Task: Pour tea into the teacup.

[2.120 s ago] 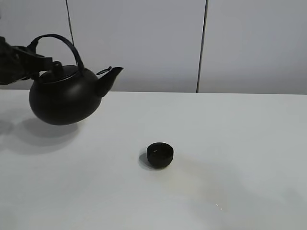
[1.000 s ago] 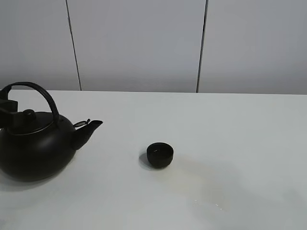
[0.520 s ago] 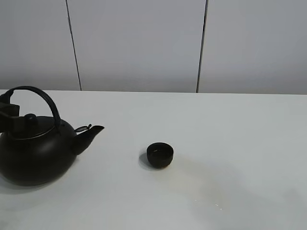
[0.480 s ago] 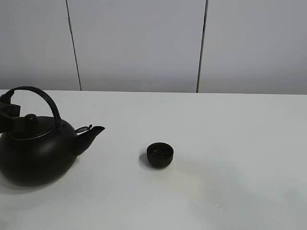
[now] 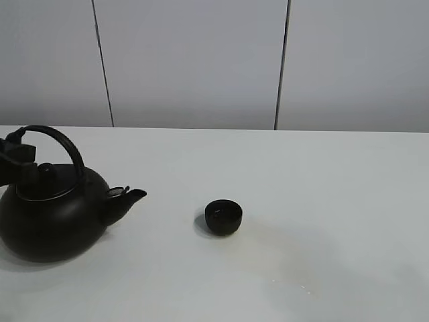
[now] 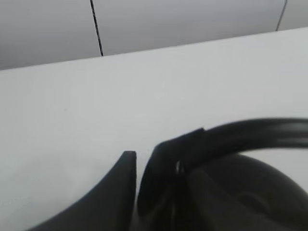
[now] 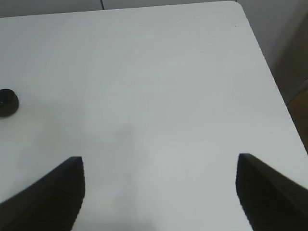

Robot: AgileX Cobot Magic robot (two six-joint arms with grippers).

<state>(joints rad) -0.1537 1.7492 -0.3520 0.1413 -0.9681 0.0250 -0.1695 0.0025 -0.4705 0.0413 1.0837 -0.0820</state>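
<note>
The kettle (image 5: 57, 218) was big, round and black, with a dull skin, a curved handle on top and a short spout. It sat on the smooth white bench (image 5: 322, 201), spout aimed at the teacup (image 5: 223, 217). The teacup was tiny, round, black and low like a bowl, well apart from the kettle, near the middle of the bench. No words showed on anything. The left fingers (image 6: 144, 180) were open around the kettle's handle. The right fingers (image 7: 159, 192) were spread wide over bare bench, holding nothing, far from the teacup.
</note>
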